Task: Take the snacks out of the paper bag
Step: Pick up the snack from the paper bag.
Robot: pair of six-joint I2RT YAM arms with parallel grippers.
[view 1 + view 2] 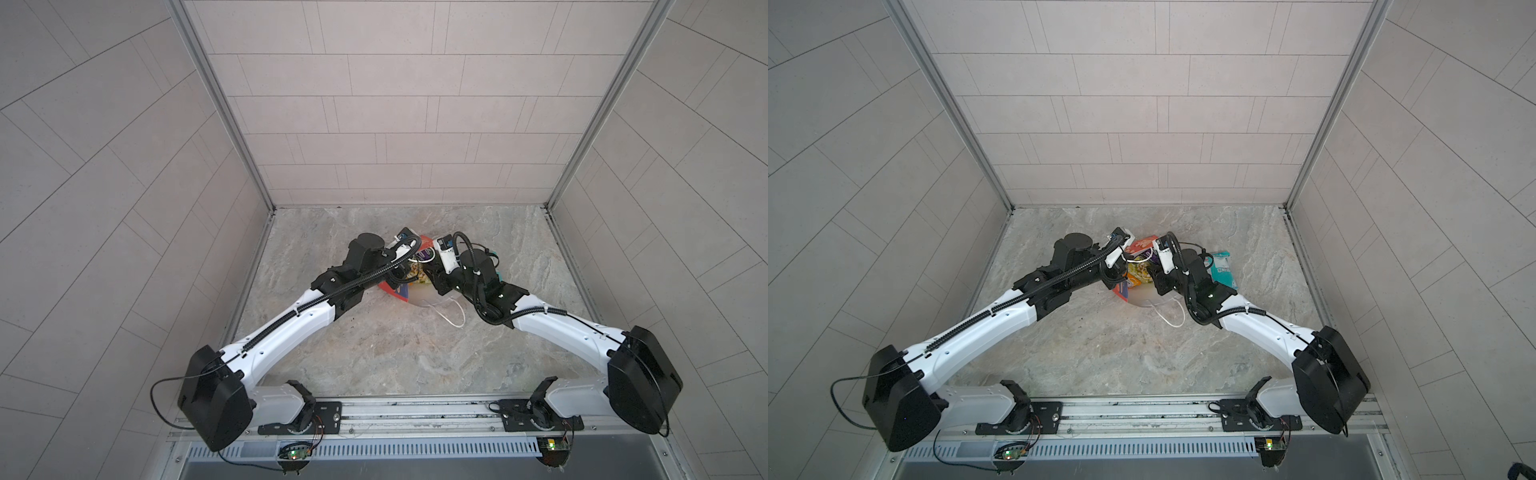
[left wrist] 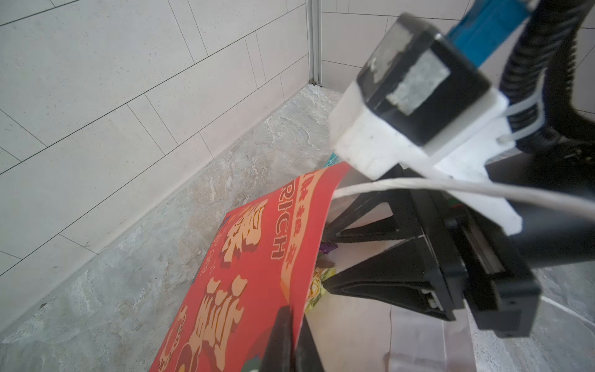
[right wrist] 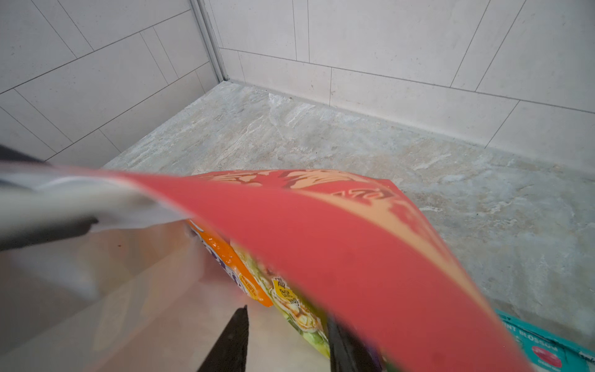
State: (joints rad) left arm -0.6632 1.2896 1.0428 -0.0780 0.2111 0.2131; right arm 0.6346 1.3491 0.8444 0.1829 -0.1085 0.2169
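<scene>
Two grippers and one floppy bag, so plenty is waiting to go sideways here. The left gripper [image 2: 294,317] is clenching the upper wall of the paper bag [image 2: 257,257] and holding the mouth open. The bag itself is lying on its side on the tabletop [image 3: 322,135]. The right gripper [image 3: 286,315] is sitting inside the mouth with its jaws apart. It's straddling the green-yellow packet [image 3: 299,309] but not clamping it, as far as I can tell. The orange packet [image 3: 231,264] is lying right against that one, and the teal packet [image 3: 547,348] is already lying out on the tabletop beside the bag.

What's worrying me:
- **Slipping:** those wrappers are looking slick and crinkly, so a pinch on just a corner is probably going to slip.
- **Grabbing too much:** closing too deep is risking the white lining, or both packets at once.
- **Snagging:** the white cord handle [image 2: 418,190] is running right across the right gripper's body. Pulling back could be snagging it, dragging the whole bag or tearing paper at the left grip.
</scene>
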